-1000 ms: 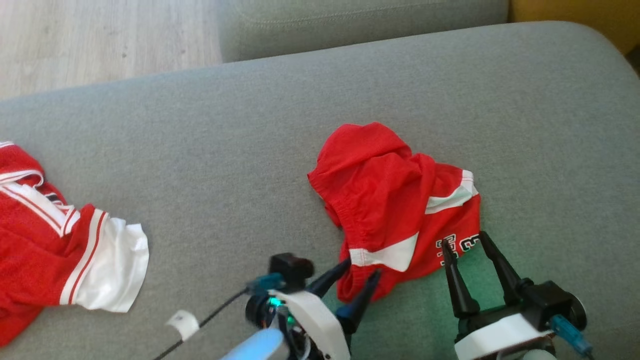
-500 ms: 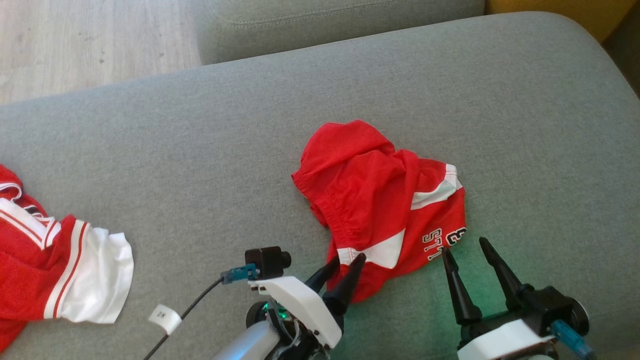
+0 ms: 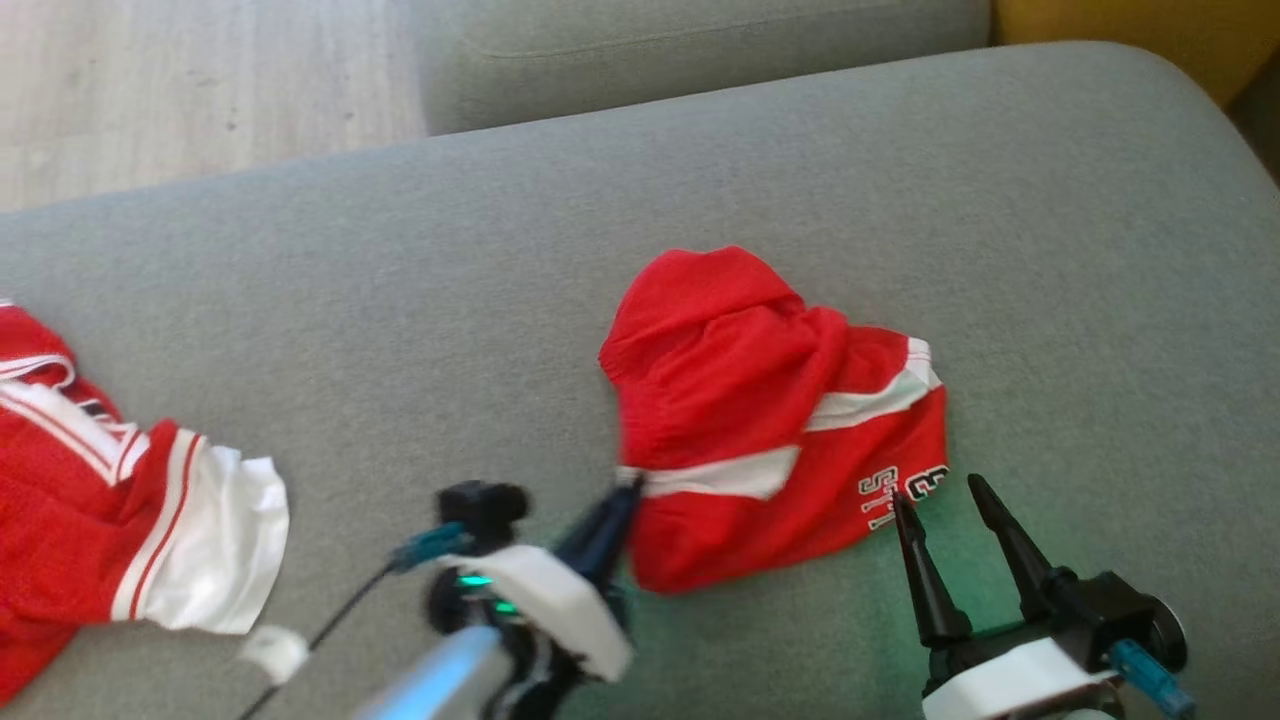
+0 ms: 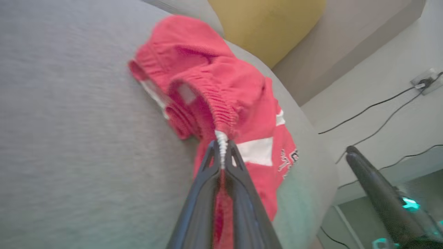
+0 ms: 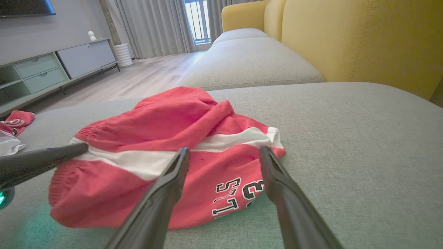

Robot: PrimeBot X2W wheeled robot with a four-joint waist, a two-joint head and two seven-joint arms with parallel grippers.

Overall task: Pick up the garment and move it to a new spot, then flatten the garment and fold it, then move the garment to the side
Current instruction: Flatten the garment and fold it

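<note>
Left gripper point(image 3: 632, 485) pinched shut on the crumpled red fabric shorts with white stripes and black lettering point(image 3: 760, 400): pick-up step in hand.

At far left, a second red-and-white garment point(image 3: 100, 480) lies well apart on the grey fabric sofa cushion point(image 3: 400, 250). The left wrist view shows the left gripper with its fingertips closed on the gathered elastic edge at the left side of the shorts. The shorts rest in a heap at mid-cushion, not yet lifted clear. To the right, the right gripper point(image 3: 935, 490) stands with jaws wide and tips at the lettered hem, gripping nothing. Judgement: the grasp is made and the carry is not yet begun. The next move calls for closing the right gripper on the hem, or lifting on the left grip alone. The cloth need not be raised clear of the cushion before it is shifted.
</note>
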